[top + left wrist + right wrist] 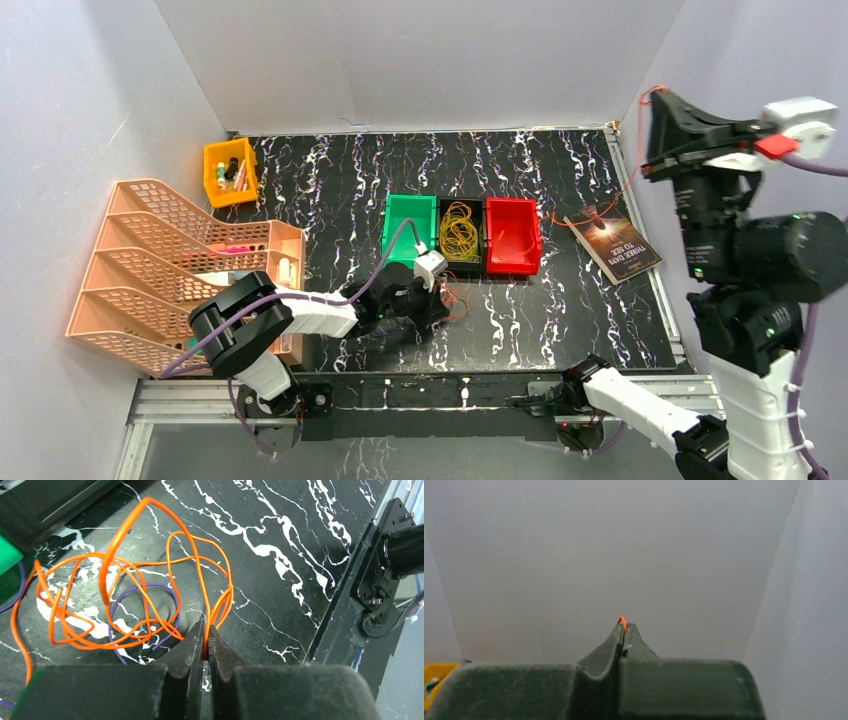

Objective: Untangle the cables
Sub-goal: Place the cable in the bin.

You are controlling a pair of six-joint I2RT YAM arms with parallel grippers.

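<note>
Tangled orange cables (104, 582) loop around one purple strand (150, 585)

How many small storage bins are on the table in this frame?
4. Green bin, black bin holding yellow cables and red bin sit side by side mid-table; a yellow bin sits at the far left corner. The pink rack may hide more.

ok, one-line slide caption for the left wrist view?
Left gripper pinching a strand of the orange cable tangle, entwined with a purple cable loop, on the black marbled table.
</note>
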